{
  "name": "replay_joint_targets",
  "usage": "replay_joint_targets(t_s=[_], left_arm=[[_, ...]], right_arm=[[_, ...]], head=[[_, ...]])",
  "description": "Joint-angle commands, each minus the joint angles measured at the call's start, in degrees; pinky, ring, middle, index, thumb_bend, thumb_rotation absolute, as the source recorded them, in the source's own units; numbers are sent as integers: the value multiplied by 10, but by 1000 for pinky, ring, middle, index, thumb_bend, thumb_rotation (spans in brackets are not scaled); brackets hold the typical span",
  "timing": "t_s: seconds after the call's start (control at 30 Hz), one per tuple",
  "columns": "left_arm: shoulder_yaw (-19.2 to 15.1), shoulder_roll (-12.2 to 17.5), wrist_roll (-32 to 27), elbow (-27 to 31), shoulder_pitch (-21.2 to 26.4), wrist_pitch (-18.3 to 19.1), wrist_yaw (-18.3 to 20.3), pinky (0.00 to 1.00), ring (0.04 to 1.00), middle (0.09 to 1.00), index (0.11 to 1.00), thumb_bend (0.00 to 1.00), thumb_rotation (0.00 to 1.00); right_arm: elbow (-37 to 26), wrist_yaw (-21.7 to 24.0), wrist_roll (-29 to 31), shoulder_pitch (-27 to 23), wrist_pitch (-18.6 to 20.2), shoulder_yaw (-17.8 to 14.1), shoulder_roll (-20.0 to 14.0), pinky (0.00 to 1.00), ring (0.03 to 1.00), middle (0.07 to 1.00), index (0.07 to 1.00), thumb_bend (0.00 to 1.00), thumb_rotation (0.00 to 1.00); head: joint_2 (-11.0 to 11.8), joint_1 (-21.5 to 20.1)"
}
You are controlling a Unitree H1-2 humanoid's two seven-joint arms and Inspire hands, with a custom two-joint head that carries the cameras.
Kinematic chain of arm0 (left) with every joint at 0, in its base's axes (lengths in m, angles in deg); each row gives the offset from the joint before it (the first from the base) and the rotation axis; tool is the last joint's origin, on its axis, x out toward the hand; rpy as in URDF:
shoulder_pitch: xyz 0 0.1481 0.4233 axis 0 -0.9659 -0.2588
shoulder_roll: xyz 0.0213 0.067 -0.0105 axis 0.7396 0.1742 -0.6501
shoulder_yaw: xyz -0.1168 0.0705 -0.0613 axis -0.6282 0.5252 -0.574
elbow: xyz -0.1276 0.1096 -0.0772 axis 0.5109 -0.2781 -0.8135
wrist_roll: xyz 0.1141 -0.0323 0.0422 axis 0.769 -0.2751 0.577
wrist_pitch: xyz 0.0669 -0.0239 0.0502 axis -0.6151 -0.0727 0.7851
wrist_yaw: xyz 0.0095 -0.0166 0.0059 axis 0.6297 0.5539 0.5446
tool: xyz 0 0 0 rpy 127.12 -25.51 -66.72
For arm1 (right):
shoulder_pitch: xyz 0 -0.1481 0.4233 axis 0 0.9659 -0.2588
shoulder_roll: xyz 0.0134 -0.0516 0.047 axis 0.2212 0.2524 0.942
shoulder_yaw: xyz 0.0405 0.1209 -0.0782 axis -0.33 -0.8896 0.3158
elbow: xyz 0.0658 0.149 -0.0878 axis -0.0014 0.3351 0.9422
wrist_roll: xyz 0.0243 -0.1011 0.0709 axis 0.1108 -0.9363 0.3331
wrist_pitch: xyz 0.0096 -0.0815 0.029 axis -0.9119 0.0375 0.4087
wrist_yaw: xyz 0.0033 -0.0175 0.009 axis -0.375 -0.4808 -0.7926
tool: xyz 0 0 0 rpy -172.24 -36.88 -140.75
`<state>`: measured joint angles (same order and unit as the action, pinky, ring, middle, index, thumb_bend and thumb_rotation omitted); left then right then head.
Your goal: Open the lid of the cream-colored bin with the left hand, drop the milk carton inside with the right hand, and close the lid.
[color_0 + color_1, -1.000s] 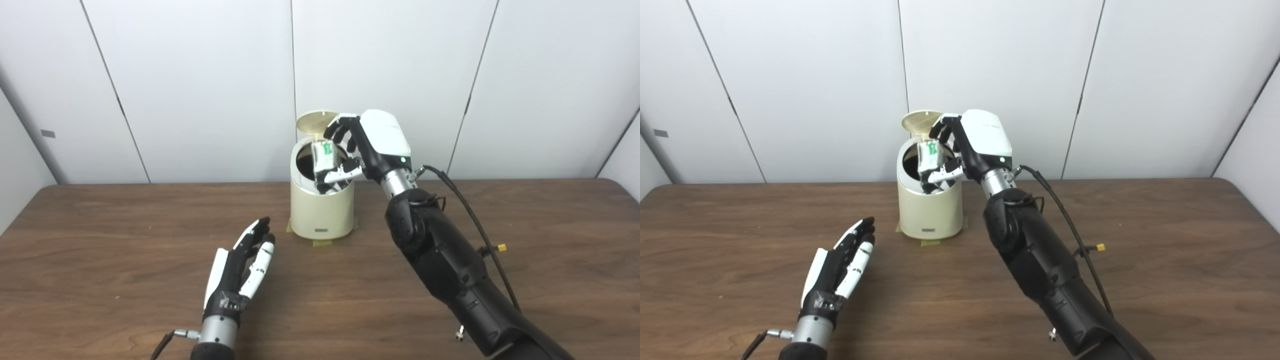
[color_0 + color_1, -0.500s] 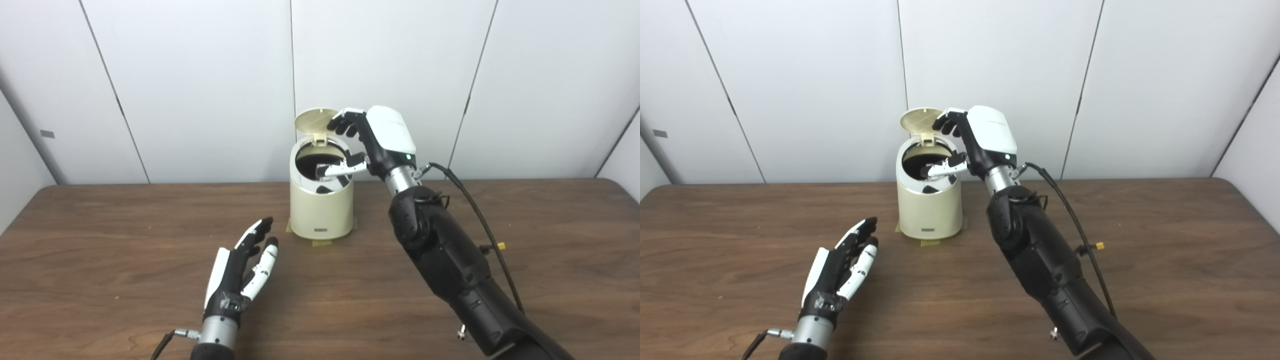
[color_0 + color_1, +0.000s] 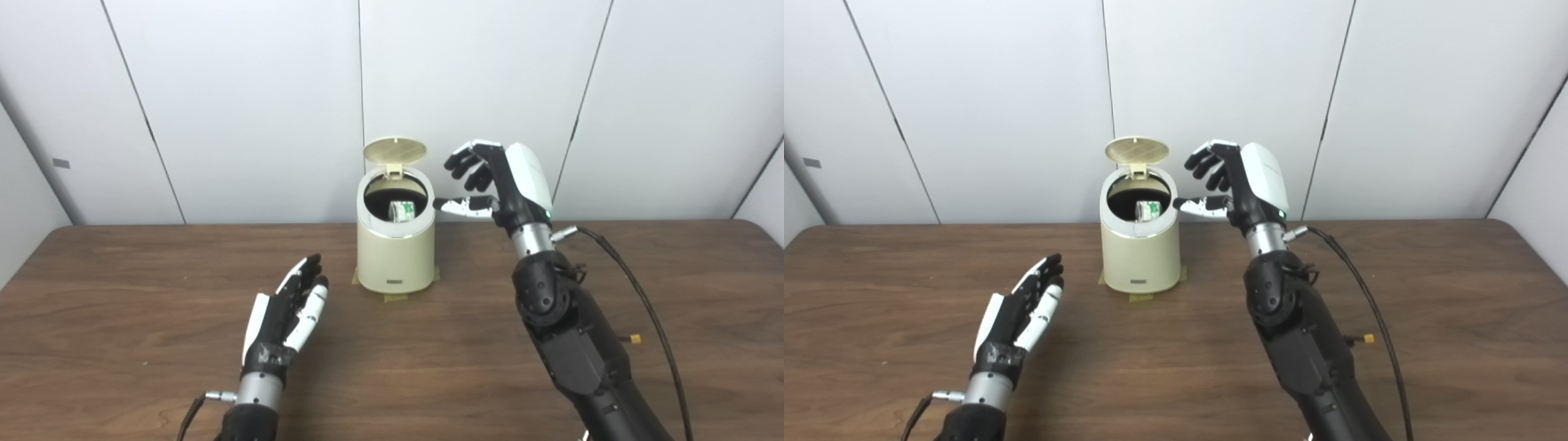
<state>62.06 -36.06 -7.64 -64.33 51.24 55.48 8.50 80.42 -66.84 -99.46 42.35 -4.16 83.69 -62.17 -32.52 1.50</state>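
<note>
Milk carton (image 3: 402,211) is lying inside the cream-colored bin (image 3: 395,257), showing through the mouth, so the drop looks done; lid (image 3: 394,150) is standing upright at the back, leaving the opening clear; right hand (image 3: 493,184) is hovering just beside the rim, fingers spread, grasping nothing; left hand (image 3: 288,312) is waiting over the table (image 3: 122,318), released and empty, likely placed for closing the lid.

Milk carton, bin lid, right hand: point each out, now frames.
milk carton (image 3: 402,211), left eye view, its green-printed top showing inside the bin.
bin lid (image 3: 395,150), left eye view, centre of its raised underside.
right hand (image 3: 1251,184), right eye view, back of the open hand.
</note>
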Motion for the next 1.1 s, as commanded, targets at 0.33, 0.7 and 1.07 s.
replay_joint_targets(t_s=[0.33, 0.7, 1.07], left_arm=[[-8, 100, -64, -13, 194, 44, 103, 840, 859, 865, 857, 363, 654], [5, 141, -83, -99, 339, 78, 153, 857, 879, 883, 890, 406, 850], [37, 154, -55, -164, 409, 67, 161, 845, 881, 871, 886, 327, 991]], right_arm=[[-143, 65, 227, 120, 92, -109, 70, 508, 588, 599, 509, 504, 125], [-214, 145, 325, 240, 93, -88, 81, 790, 886, 925, 929, 550, 603], [-169, 166, 346, 279, 21, -66, 77, 776, 882, 942, 960, 589, 636]], head=[[2, 8], [6, 17], [13, 14]])
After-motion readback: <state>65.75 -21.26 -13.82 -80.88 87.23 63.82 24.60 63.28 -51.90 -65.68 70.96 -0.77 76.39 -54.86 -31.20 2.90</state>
